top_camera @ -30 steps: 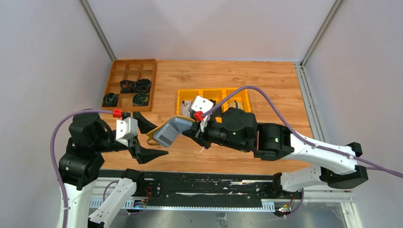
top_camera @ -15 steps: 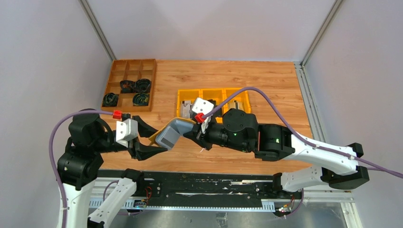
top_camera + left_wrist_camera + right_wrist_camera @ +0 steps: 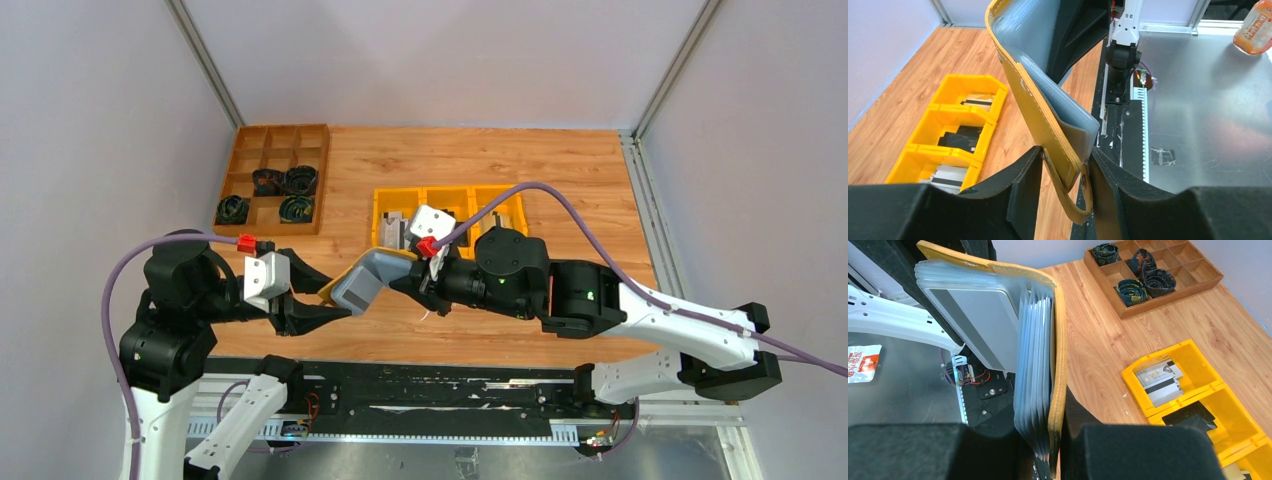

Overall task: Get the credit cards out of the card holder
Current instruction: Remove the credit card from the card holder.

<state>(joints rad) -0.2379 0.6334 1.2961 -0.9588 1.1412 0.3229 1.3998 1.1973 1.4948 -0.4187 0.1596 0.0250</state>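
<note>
Two sets of fingers were at the holder (image 3: 362, 282), which hung in the air over the desk (image 3: 480, 150) near its 6 o'clock edge. Left fingers (image 3: 1020, 200) were closing on the cover end by the snap tab. Right fingers (image 3: 1128, 452) were pinched shut on the opposite end, cover and clear sleeves together. The front sleeve showed a grey card (image 3: 980, 322), apparently not yet out. Other cards (image 3: 1159, 380) lay in the bins (image 3: 450, 190) at the holder's 1 o'clock, top view.

Judged step: steadying the holder to draw a card. To do it well, left should grip the cover only. Right should release, re-grip one card edge alone, and pull straight along the sleeve opening.
</note>
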